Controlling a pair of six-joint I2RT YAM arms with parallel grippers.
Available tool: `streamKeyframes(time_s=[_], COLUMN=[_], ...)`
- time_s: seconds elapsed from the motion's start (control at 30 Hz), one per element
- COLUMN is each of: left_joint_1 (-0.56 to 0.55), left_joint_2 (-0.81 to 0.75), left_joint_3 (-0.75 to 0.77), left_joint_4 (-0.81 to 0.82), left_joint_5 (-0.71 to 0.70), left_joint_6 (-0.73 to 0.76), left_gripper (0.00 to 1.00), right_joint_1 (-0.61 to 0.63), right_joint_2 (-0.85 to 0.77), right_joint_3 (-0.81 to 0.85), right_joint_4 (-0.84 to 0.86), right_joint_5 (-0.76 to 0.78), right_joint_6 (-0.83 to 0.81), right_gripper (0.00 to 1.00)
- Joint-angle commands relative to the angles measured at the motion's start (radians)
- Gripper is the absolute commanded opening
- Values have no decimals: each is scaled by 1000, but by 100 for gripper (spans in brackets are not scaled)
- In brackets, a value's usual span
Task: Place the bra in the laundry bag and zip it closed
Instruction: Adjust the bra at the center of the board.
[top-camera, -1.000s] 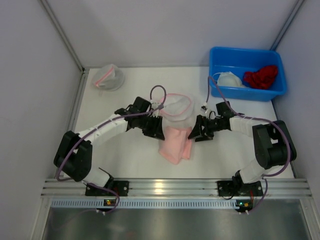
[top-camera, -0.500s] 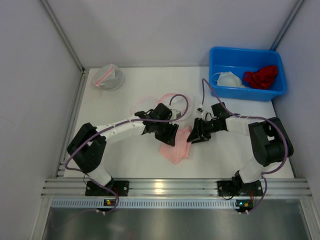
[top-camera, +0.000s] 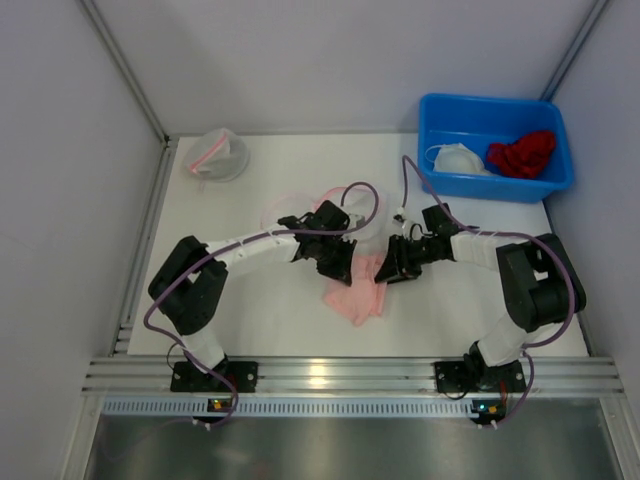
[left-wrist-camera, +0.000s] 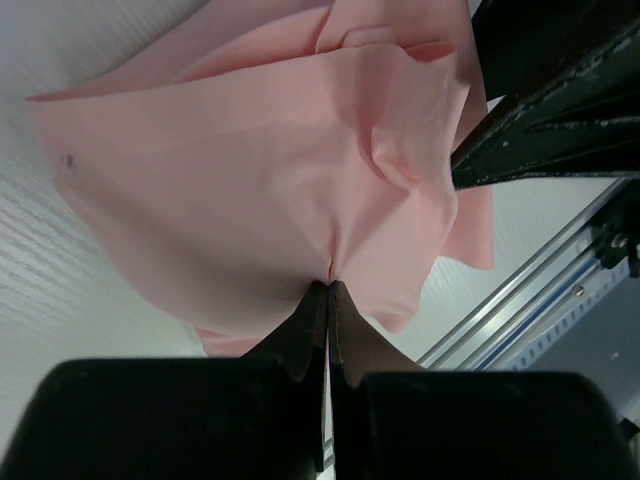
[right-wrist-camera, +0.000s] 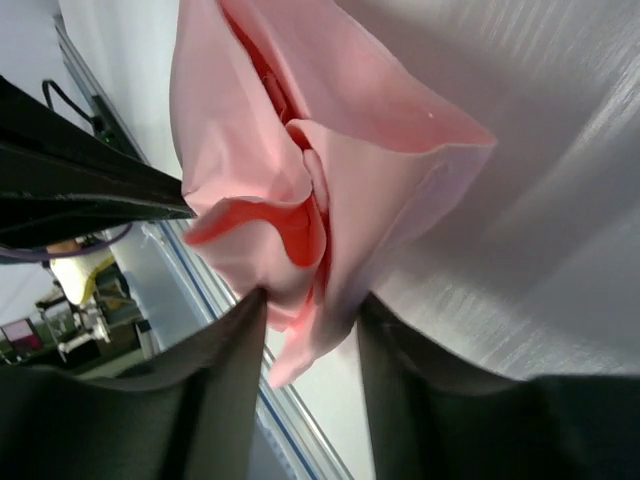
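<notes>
The pink bra (top-camera: 357, 291) lies crumpled on the white table between my two grippers. My left gripper (top-camera: 338, 264) is at its left edge and is shut on a pinch of the pink fabric (left-wrist-camera: 260, 150), fingertips together (left-wrist-camera: 328, 285). My right gripper (top-camera: 388, 268) is at its right edge, and its fingers straddle and press a thick fold of the bra (right-wrist-camera: 250, 150) at the tips (right-wrist-camera: 310, 300). The translucent laundry bag with pink trim (top-camera: 283, 212) lies just behind the left arm, partly hidden by it.
A second crumpled mesh bag with a red zip (top-camera: 216, 155) sits at the back left. A blue bin (top-camera: 450, 115) at the back right holds a white item (top-camera: 458, 158) and a red garment (top-camera: 522, 153). The metal rail (top-camera: 330, 375) runs along the near edge.
My left gripper has moved right, further onto the bra, and shut on it. The bra has bunched up smaller. The right gripper has barely moved.
</notes>
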Motion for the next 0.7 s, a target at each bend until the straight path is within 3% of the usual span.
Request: streamKeyframes(time_s=[0.0,0.27,0.53,0.6,0.67], left_joint_1=[35,116,147,153,156], left_joint_2=[-47,-76,-96,-99,-100], left_joint_3=[17,-35,-68,-75,-73], left_joint_4=[87,137,157,185,203], left_joint_5=[54,173,233,264,279], left_joint_6=[-78,-158,-199,-231,-262], left_gripper=[0,0,0,0,0], right_joint_1=[11,-37,-118,-120,-118], right_joint_2=[-1,-26,-57,-75,-81], right_joint_3=[27,33,21,9,0], right_joint_4=[30,-14,-31,-1,39], right_joint_5=[-10,-38,-130,-157,-179], right_joint_6=[-43,-90,-100,-63,-32], right_gripper=[45,67,79,91,97])
